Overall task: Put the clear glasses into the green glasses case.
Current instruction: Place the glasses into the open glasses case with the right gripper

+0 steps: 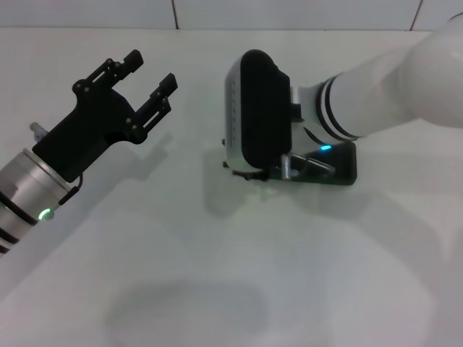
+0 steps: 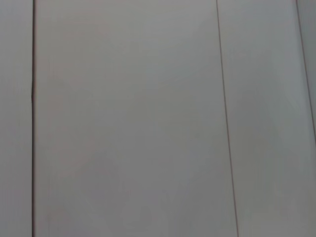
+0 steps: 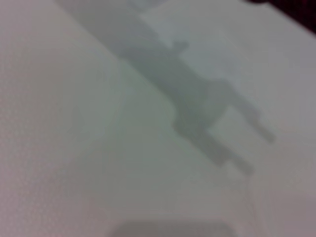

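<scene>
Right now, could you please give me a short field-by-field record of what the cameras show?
left gripper: open, empty, raised over the table's left side
right gripper: low at the case's left end, fingers hidden under the wrist
green glasses case: on the table, mostly covered by the right arm
clear glasses: partly visible at the green case
table: white

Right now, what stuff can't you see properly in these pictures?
- Clear glasses: head view, partly hidden by the right wrist.
- Green glasses case: head view, mostly hidden behind the right arm's wrist; open or closed, can't tell.
- Right gripper: head view, fingers hidden under its own wrist housing.
- Left wrist view: only bare wall.
- Right wrist view: just blurry shadows on the table.
</scene>
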Available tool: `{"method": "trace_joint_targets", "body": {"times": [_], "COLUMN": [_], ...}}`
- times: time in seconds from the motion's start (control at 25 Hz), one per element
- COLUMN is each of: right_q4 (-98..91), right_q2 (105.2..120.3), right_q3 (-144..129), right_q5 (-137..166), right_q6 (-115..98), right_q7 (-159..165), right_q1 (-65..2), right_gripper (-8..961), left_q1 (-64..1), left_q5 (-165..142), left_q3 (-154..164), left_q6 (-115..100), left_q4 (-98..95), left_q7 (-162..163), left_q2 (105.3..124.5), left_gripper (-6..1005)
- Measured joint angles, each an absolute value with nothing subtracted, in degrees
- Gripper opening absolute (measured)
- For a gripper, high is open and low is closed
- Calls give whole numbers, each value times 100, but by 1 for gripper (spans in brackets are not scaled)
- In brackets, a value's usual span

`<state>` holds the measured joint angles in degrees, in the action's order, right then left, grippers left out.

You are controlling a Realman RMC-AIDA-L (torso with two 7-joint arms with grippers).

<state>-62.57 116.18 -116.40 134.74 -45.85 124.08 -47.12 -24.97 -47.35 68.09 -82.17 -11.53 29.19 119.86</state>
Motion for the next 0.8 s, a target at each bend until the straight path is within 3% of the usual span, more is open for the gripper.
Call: {"method": "trace_joint_targets", "body": {"times": [0.48, 0.8], "right_q4": [-6847, -6259], "right_q2": [11617, 11618], "right_q3": [-11607, -11833], "right_q5": [13814, 13265], "right_q6": [-4558, -4431], "right_q7": [12365, 12177], "right_q1": [-4318, -4821], "right_gripper": [299, 300], "left_q1": [-2647, -2708], "left_q5": [-4757, -4734], "left_q3": [6811, 6788], "left_q6": [-8070, -7910], "left_q4": [-1152, -1169], "left_q7": [2935, 2933], "left_q2": [11980, 11978], "left_gripper": [619, 618]}}
